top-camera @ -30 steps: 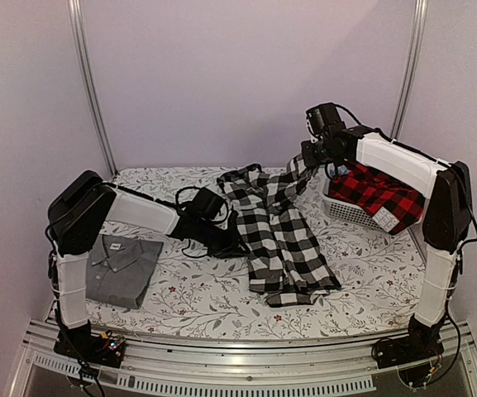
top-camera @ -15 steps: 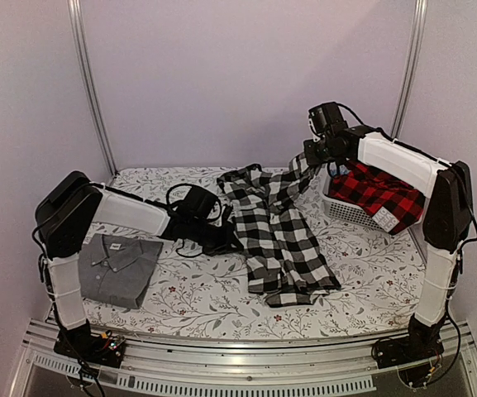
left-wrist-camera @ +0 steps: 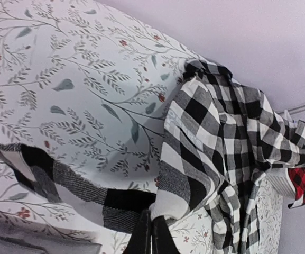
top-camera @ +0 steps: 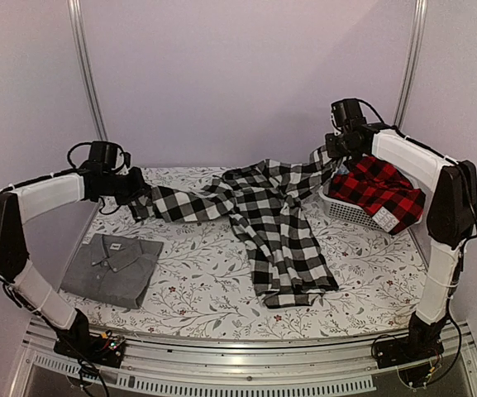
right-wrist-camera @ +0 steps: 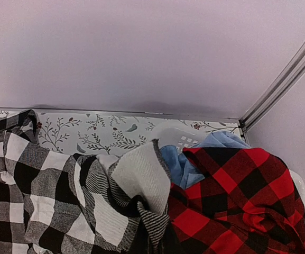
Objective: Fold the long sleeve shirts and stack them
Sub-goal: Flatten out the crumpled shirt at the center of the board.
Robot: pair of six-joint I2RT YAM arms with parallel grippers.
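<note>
The black-and-white check shirt (top-camera: 275,223) hangs stretched between both grippers, its body trailing down onto the table. At the back left my left gripper (top-camera: 135,195) is shut on one sleeve end; in the left wrist view its gripper (left-wrist-camera: 151,233) pinches a fold of the check cloth (left-wrist-camera: 194,132). High at the back right my right gripper (top-camera: 331,154) is shut on the other sleeve (right-wrist-camera: 89,201), and the cloth hides the jaws there. The grey collared shirt (top-camera: 114,266) lies folded at the front left. The red-and-black check shirt (top-camera: 380,190) is heaped in the basket.
The white plastic basket (top-camera: 345,212) stands at the right edge of the floral-print table (top-camera: 205,289), just below my right gripper. A blue cloth (right-wrist-camera: 181,164) lies in it beside the red shirt (right-wrist-camera: 237,196). Metal frame posts (top-camera: 88,83) rise at the back corners.
My left gripper has shut on a sleeve at the shirt's left side and swung far to the back left, pulling it out. The right gripper moved slightly right and up.
</note>
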